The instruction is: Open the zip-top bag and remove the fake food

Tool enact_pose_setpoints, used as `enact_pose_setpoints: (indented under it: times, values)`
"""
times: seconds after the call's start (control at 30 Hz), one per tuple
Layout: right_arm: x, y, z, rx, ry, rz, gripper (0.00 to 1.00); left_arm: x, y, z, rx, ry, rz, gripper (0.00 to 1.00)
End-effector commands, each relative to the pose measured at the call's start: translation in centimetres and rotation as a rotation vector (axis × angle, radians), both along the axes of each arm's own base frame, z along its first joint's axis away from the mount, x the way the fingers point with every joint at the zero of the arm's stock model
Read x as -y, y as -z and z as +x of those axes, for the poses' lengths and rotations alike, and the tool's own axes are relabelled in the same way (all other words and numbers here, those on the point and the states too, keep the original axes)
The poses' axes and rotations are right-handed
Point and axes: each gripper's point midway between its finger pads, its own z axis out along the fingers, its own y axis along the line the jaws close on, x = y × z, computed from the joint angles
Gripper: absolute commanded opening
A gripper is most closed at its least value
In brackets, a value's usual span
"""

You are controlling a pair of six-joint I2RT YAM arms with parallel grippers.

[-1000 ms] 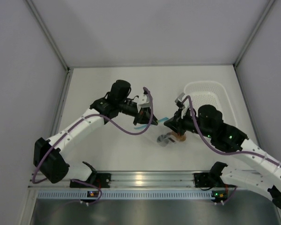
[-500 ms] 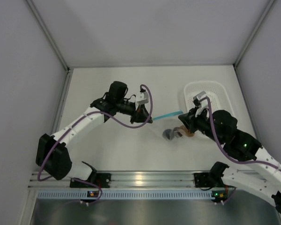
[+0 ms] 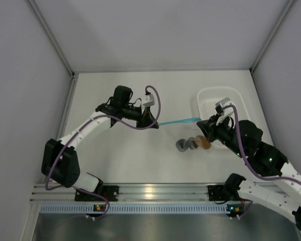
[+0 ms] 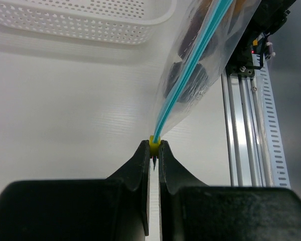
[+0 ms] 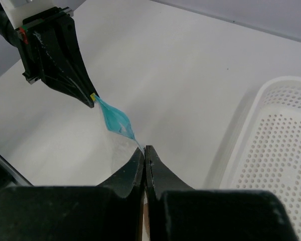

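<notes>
The clear zip-top bag (image 3: pixel 188 131) hangs stretched between both grippers, its light blue zip strip (image 3: pixel 178 122) pulled taut. My left gripper (image 3: pixel 155 125) is shut on the yellow zip slider (image 4: pixel 154 144) at the strip's left end. My right gripper (image 3: pixel 201 122) is shut on the bag's other corner (image 5: pixel 139 145). In the right wrist view the strip (image 5: pixel 115 120) gapes a little between its two halves. The fake food hangs low in the bag: an orange piece (image 3: pixel 205 143), a maroon-brown piece (image 3: pixel 194 142) and a dark piece (image 3: pixel 182 145). They show as dark shapes in the left wrist view (image 4: pixel 193 83).
A white perforated basket (image 3: pixel 236 103) stands at the right, just behind my right gripper; it also shows in the left wrist view (image 4: pixel 80 20) and the right wrist view (image 5: pixel 281 145). The metal rail (image 3: pixel 150 193) runs along the near edge.
My grippers have moved apart, left one to the left and right one to the right. The blue strip has drawn out longer and straighter, and the food pieces have shifted right.
</notes>
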Motion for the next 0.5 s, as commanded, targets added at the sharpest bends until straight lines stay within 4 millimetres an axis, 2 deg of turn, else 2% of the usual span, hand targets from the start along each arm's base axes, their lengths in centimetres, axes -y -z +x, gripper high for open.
enact_pose_setpoints:
  times: [0.0,0.07,0.1,0.17,0.2,0.23,0.33,0.47]
  values:
    - [1.1,-3.1,0.3,0.074,0.052,0.072,0.0,-0.8,1.3,0.0,-0.066,-0.001,0.01,0.02]
    - [0.2,-2.9,-0.2,0.074,-0.007,0.068,0.0,-0.5,0.6,-0.6,-0.07,0.04,-0.024,0.09]
    - [-0.2,-2.7,-0.4,0.079,-0.036,0.063,0.0,-0.5,0.2,-0.8,-0.07,0.051,-0.036,0.18]
    - [-1.6,-2.5,-1.3,0.088,-0.131,0.069,0.0,-0.2,-1.3,-1.2,-0.06,0.088,-0.076,0.26]
    - [-1.8,-2.4,-1.4,0.089,-0.147,0.07,0.0,-0.1,-1.9,-1.4,-0.056,0.105,-0.092,0.37]
    - [-2.2,-2.0,-1.7,0.084,-0.173,0.064,0.0,0.0,-2.7,-1.8,-0.046,0.127,-0.115,0.41]
    - [-2.7,-1.7,-2.0,0.09,-0.212,0.053,0.0,0.3,-4.6,-2.4,-0.001,0.174,-0.156,0.5]
    - [-3.3,-1.5,-2.8,0.1,-0.28,0.036,0.0,1.0,-6.7,-2.6,0.063,0.225,-0.196,0.49]
